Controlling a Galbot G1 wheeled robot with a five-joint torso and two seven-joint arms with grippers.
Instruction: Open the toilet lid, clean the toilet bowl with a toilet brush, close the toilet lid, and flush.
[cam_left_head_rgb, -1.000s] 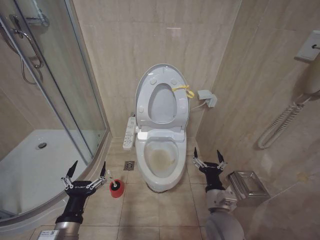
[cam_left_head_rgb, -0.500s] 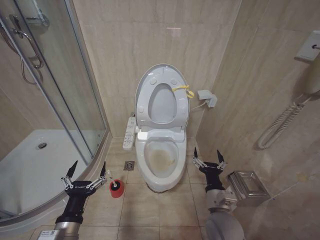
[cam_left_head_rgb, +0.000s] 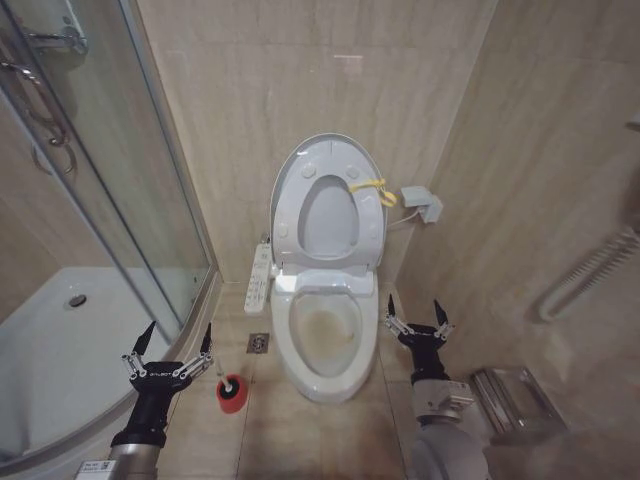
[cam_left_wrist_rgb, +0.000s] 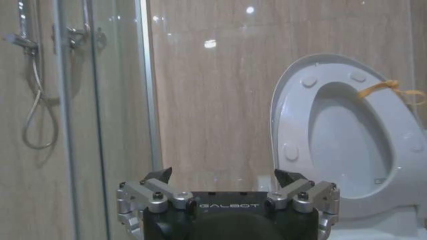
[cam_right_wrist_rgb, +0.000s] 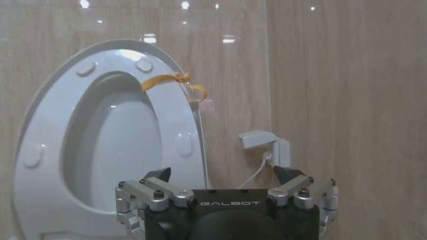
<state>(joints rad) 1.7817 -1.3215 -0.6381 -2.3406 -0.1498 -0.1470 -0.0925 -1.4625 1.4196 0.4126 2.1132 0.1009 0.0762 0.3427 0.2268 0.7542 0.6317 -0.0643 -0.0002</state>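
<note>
On our left, the left end effector (cam_left_head_rgb: 171, 351) hangs low beside the curved glass shower enclosure (cam_left_head_rgb: 110, 250), its fingers spread wide and holding nothing. Just to its right the toilet brush (cam_left_head_rgb: 230, 385) stands in its small red cup (cam_left_head_rgb: 231, 399) on the tiled floor (cam_left_head_rgb: 300, 430), thin white handle up, black bristles down. We judge fetching it is the step in hand: we would come down over the handle, centre the fingers on that slim, smooth shaft and close firmly, then lift straight so the light cup does not tip.

Further right, the toilet lid (cam_left_head_rgb: 328, 205) stands upright against the wall, glossy white oval plastic with a yellow strap (cam_left_head_rgb: 372, 187). Below it the toilet bowl (cam_left_head_rgb: 325, 330) is smooth ceramic, stained yellow-brown inside.

The right end effector (cam_left_head_rgb: 413, 318) waits beside the bowl, equally wide open and empty.
</note>
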